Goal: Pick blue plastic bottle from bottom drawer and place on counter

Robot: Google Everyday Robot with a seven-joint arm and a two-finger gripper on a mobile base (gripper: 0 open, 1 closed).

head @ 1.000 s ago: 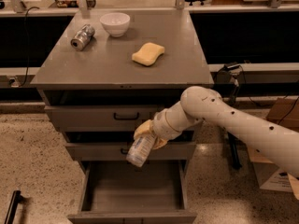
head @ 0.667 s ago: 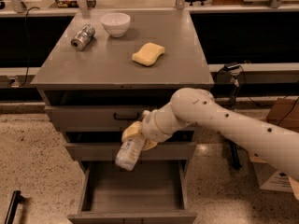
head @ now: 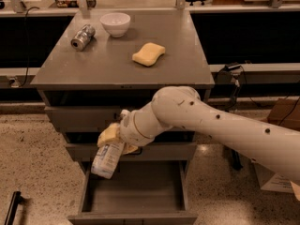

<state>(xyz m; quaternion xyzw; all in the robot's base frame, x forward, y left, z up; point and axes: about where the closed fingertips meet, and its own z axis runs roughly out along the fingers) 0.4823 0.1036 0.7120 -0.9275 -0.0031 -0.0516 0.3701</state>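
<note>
My gripper with yellow fingers is shut on the blue plastic bottle, a clear pale bottle with a whitish label. It holds the bottle tilted in the air, in front of the middle drawer and above the left side of the open bottom drawer. The bottom drawer is pulled out and looks empty inside. The counter is the grey cabinet top above. My white arm reaches in from the right.
On the counter lie a silver can on its side, a white bowl and a yellow sponge. A cardboard box and cables are at the right. A black bar lies on the floor at lower left.
The gripper with the bottle has moved left, from the cabinet's middle toward its left side. The bottle stays tilted in the grip.
</note>
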